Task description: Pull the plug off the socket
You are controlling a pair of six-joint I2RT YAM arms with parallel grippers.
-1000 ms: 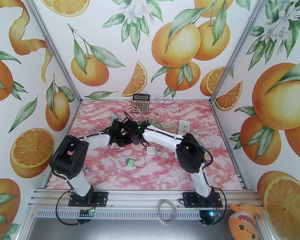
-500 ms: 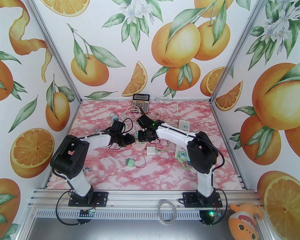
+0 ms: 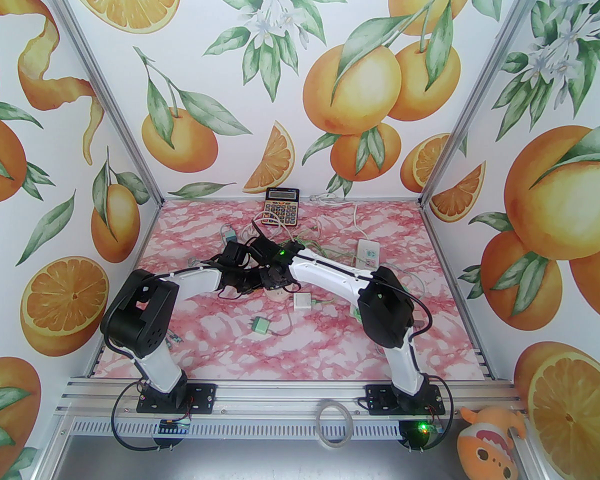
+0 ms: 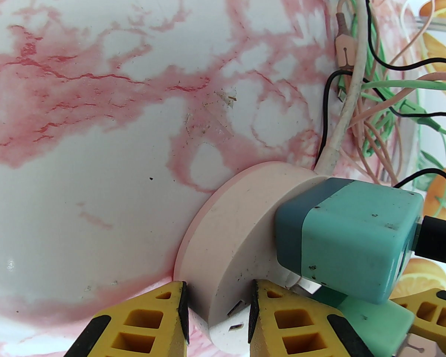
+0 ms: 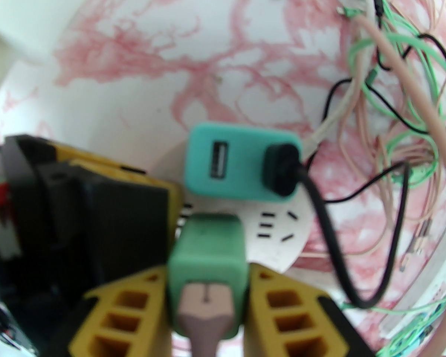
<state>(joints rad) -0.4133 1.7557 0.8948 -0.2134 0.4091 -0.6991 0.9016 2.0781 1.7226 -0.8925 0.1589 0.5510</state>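
Observation:
A round pink-and-white socket (image 4: 238,214) lies on the pink marble table, just showing under the wrists in the top view (image 3: 278,294). My left gripper (image 4: 218,288) is shut on the socket's rim. Two plugs stand in the socket's face (image 5: 278,232): a teal charger (image 5: 241,162) with a black cable, and a light green plug (image 5: 208,251) with a pink connector. My right gripper (image 5: 207,273) is shut on the green plug, its yellow fingers (image 4: 427,311) pressed to both sides. The two grippers (image 3: 270,279) meet at mid-table.
Green, pink and black cables (image 3: 325,253) tangle right of the socket. A calculator (image 3: 281,207) sits at the back wall and a white power strip (image 3: 368,253) at back right. A white adapter (image 3: 302,301) and a green adapter (image 3: 261,325) lie nearer.
One second ago the right gripper was at the socket, half a second ago it stood off to the right, and now it is back left on the green plug. The left arm held still.

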